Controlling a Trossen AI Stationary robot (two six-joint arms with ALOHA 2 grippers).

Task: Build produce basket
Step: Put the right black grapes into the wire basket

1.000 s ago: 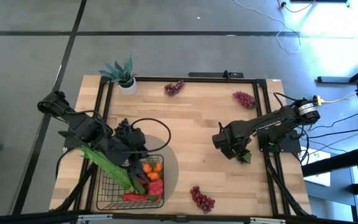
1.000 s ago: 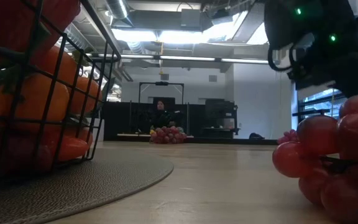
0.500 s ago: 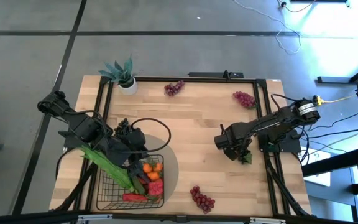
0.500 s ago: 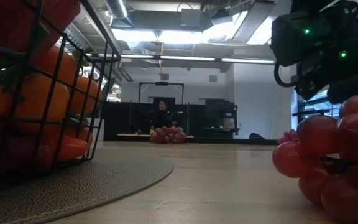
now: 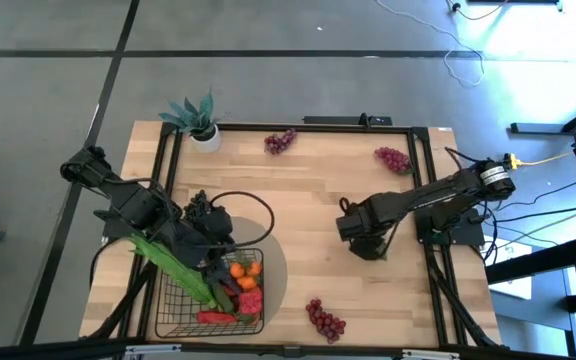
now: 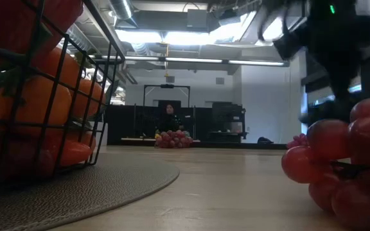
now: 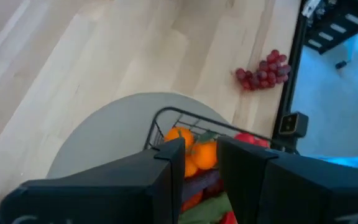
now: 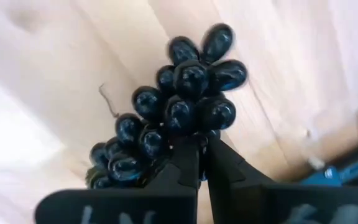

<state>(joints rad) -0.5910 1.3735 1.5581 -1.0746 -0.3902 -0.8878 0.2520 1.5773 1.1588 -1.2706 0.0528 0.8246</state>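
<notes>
You have no readable brand, label or writing anywhere here. Your surface is a pale wooden table [image 5: 308, 200] with a black frame, standing on a grey floor; the low view looks into a lit room where a person [image 6: 167, 117] sits far behind it. Your right gripper [image 8: 199, 163] is over the table's right part, its fingers pinched nearly together on a dark grape bunch [image 8: 169, 118], glossy black, which hangs from them above the wood. Your left gripper [image 7: 199, 158] hovers directly above the basket [image 5: 173, 300], its jaws a narrow gap apart with nothing between them. That dark wire-mesh basket rests on a grey round mat [image 7: 98, 134] and holds tangerines [image 5: 244, 269], red pieces and a long green bean pod [image 5: 173, 262]. Red grape bunches lie well apart from both grippers: one [image 5: 325, 319] near the front edge, two [image 5: 392, 157] [image 5: 279, 141] at the far edge. A potted plant [image 5: 196, 118] stands at the far left corner.
</notes>
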